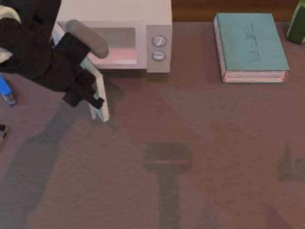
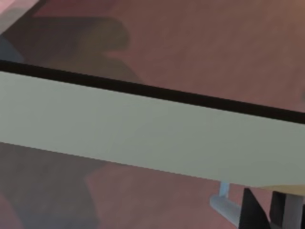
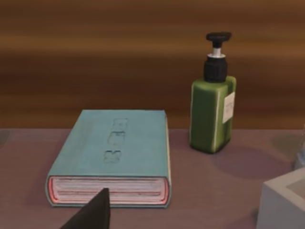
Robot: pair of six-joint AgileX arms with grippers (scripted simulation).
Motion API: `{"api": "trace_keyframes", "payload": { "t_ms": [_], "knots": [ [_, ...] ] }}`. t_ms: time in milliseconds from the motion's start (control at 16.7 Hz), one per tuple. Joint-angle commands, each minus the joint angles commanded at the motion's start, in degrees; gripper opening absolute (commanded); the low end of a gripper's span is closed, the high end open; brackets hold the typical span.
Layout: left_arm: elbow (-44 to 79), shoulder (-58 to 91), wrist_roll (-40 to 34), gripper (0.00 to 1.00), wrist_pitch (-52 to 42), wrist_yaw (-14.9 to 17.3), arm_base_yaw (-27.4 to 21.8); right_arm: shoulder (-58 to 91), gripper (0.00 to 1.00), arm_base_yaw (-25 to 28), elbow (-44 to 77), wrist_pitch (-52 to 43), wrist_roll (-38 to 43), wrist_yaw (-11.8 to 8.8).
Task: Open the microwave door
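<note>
Up in the upper left of the top view sits the microwave point(image 1: 143, 28), its back cut off by the frame edge, and the microwave door point(image 1: 98, 98) is swung out toward the lower left, so the pinkish inside shows. My left arm covers most of the door, with the left gripper point(image 1: 88, 98) right at the door's outer edge; whether its fingers are wide or pinched on the handle, can't tell, it's all black blob. Left wrist view is mostly a pale slab of door point(image 2: 143, 129) with a bit of grey handle point(image 2: 224, 205) poking out. Right arm isn't in the top view at all, only its shadow; its wrist view shows a teal book point(image 3: 114, 157) and a green pump bottle point(image 3: 212, 112)
</note>
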Motion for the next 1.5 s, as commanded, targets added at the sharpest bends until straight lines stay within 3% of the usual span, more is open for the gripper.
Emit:
{"api": "trace_keyframes", "payload": {
  "t_ms": [540,1080,1500],
  "knots": [
    [-0.2,0.2,0.1,0.00,-0.1,0.3,-0.1,0.0,1.00,0.0,0.0,0.0,0.0,0.0],
    [-0.6,-0.9,11.4,0.00,-3.6,5.3,4.8,0.0,1.00,0.0,0.0,0.0,0.0,0.0],
    [-0.6,-1.0,12.0,0.00,-3.8,5.6,5.0,0.0,1.00,0.0,0.0,0.0,0.0,0.0]
  ]
}}
